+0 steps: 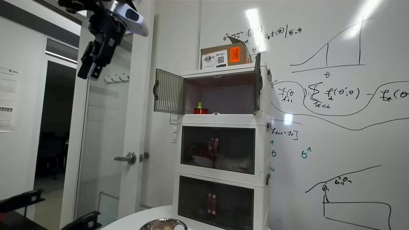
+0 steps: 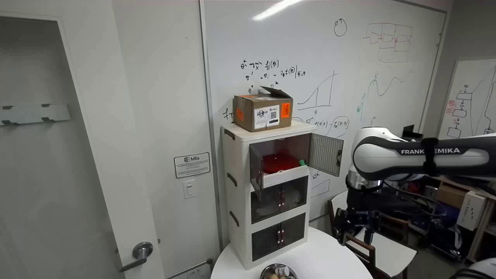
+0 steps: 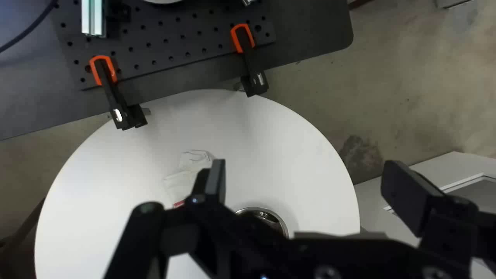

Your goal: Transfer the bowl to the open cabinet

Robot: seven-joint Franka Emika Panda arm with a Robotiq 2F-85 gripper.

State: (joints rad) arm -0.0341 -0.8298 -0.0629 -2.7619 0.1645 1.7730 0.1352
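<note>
1. Claw: spread wide, raised high
2. Bowl: on the round white table; contents too cropped to identify
3. Open cabinet: top compartment, both doors swung outward

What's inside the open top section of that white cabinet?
Both exterior views show a red object and something green in the open cabinet. Its front lip hides the red object's underside.

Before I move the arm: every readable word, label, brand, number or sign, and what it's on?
"FRANK" and "EMIKA", with a strap between: robot arm.
"Mila": wall sign; its smaller lines are unreadable.
"θ" and "Σ", handwritten: whiteboard.
Too small or blurred: label and orange sticker on the cardboard box; paper poster; white carton; most other handwriting.
</note>
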